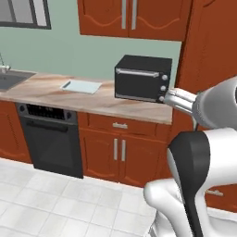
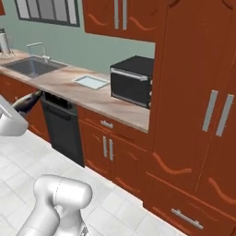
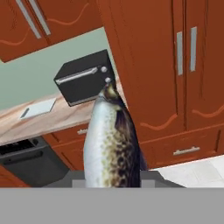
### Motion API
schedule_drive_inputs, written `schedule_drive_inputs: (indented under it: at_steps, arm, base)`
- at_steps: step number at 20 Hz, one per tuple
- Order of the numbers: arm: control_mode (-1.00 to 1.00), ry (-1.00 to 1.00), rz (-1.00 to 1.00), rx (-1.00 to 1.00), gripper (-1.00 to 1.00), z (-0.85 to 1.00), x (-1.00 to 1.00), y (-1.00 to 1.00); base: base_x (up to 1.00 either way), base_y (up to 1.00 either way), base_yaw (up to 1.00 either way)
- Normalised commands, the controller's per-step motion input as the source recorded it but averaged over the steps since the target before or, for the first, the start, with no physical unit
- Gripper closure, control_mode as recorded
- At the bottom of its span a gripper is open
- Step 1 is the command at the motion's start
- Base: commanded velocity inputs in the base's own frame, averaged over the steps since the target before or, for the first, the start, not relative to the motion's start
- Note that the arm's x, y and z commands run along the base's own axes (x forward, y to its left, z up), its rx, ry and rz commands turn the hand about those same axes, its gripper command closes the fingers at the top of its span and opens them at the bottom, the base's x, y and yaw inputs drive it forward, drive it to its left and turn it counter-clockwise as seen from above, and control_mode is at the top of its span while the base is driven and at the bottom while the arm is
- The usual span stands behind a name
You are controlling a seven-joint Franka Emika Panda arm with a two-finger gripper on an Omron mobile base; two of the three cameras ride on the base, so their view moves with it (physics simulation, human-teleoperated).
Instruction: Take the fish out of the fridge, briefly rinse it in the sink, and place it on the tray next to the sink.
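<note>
the fingertips of the gripper [image 3: 114,186] are hidden in the hand view behind the fish [image 3: 111,144], which rises from the bottom centre of the frame, its lower end cut off by the bottom band and its narrow end pointing up toward the black toaster oven [image 3: 85,78]. the jaws stand narrow, clamped on the fish. in the left base view the arm's white bulk fills the lower right and the hand shows above it; the oven [image 1: 143,78] stands on the counter [image 1: 102,102] at centre right. the tray [image 1: 81,86] lies flat on the counter at centre left, and it looks bare. the sink [image 1: 10,79] is cut off by the left edge, so its basin is only partly seen. in the right base view the sink [image 2: 31,66] sits at upper left with its thin tap [image 2: 40,48] behind; what is in the basin is hard to make out. the tray [image 2: 91,82] lies between sink and oven, apart from both.
</note>
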Motion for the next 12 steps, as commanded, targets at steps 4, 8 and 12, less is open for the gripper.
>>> schedule_drive_inputs:
  at_steps: [4, 8, 12]
  arm:
    - [1.0, 0.0, 0.0, 0.0, 1.0, 0.0, 0.0, 0.0]
    - [1.0, 0.0, 0.0, 0.0, 1.0, 0.0, 0.0, 0.0]
    - [1.0, 0.0, 0.0, 0.0, 1.0, 0.0, 0.0, 0.0]
  base:
    - [1.0, -0.25, 0.12]
    - [1.0, 0.6, -0.02]
    - [1.0, 1.0, -0.12]
